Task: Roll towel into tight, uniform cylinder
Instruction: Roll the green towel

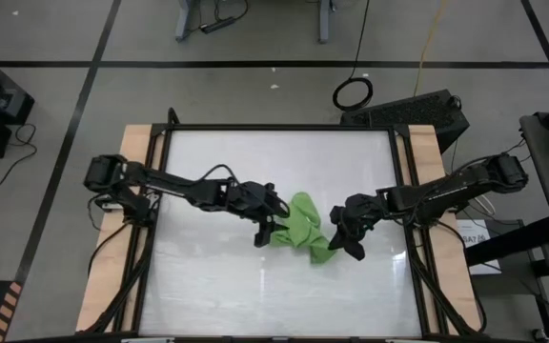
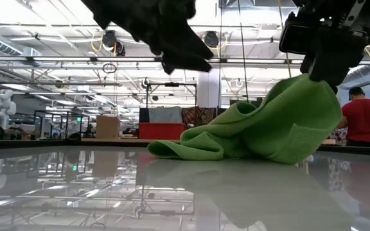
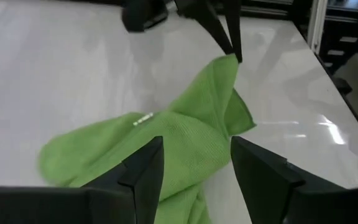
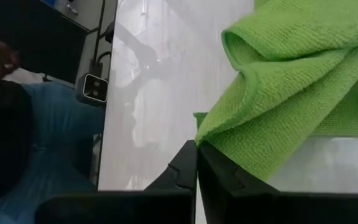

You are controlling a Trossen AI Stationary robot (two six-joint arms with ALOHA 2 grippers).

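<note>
The lime-green towel [image 1: 305, 229] lies crumpled on the middle of the white table, most of it resting on the surface [image 2: 236, 138]. One corner of it is raised on the right side. My right gripper [image 1: 335, 222] is shut on that raised corner. My left gripper [image 3: 196, 146] hovers open just left of the towel, its two fingers standing above the cloth's left part without touching it. In the low view it hangs clear above the towel [image 2: 185, 61]. My right gripper pinches a corner of the towel [image 4: 207, 133] between its two shut fingers, only at their tips [image 3: 232, 46]. The fingers slant down from the table's right side. The corner [image 2: 313, 82] is lifted, and the cloth slopes down from it to the table.
Bare glossy table top [image 1: 255, 286] lies on all sides of the towel, bordered by wooden side rails [image 1: 132, 219]. A person in a red shirt [image 2: 365, 119] stands beyond the table. A person's blue-clad leg [image 4: 48, 143] shows beside the table's edge.
</note>
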